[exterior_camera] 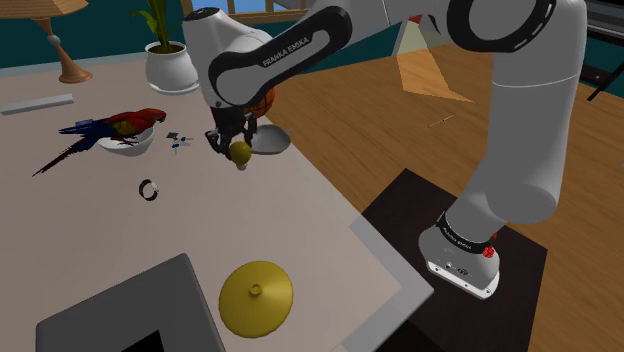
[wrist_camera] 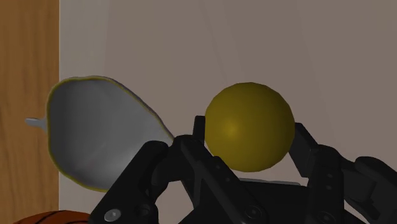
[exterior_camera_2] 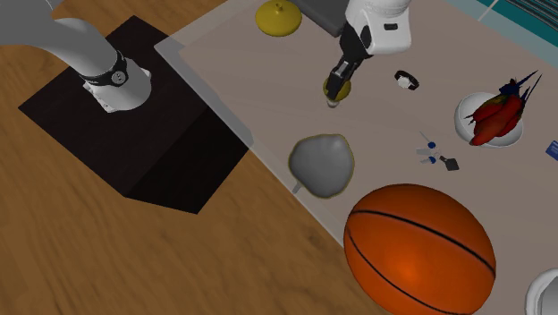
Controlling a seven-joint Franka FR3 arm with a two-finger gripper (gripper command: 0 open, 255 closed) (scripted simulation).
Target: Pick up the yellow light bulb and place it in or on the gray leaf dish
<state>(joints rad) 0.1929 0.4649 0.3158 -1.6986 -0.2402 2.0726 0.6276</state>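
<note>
Tool [wrist_camera: 251, 153]: closed on the bulb [wrist_camera: 249, 126], with a black finger pressed to each side of the round yellow globe. The base points away from the hand, toward the bench [exterior_camera: 300, 230]. We cannot tell whether the bulb clears the bench top.

Dish [wrist_camera: 95, 133]: just beside the tool, touching neither the bulb nor the fingers. It is grey and leaf-shaped with a thin yellowish rim. It lies flat at the bench edge, and its short stem pokes out over the wood floor [exterior_camera_2: 134, 259].

Ball [exterior_camera_2: 418, 251]: orange with black seams, on the bench past the dish from the tool and close to the dish.

Ring [exterior_camera: 149, 189]: small, black and white, lying flat. It is near the tool, on the side away from the bench edge.

Small bits [exterior_camera: 178, 140]: scattered farther in from the edge.

Parrot [exterior_camera: 115, 127]: red and blue, sitting in a white bowl [exterior_camera: 135, 150], farther from the tool than the ring.

Disc [exterior_camera: 256, 296]: yellow with a knob at its centre, well apart from the tool on the side opposite the dish. A grey box [exterior_camera: 120, 300] sits just beside it.

Farthest off we note a plant [exterior_camera: 170, 65] in a white pot and a lamp [exterior_camera: 70, 65].
</note>
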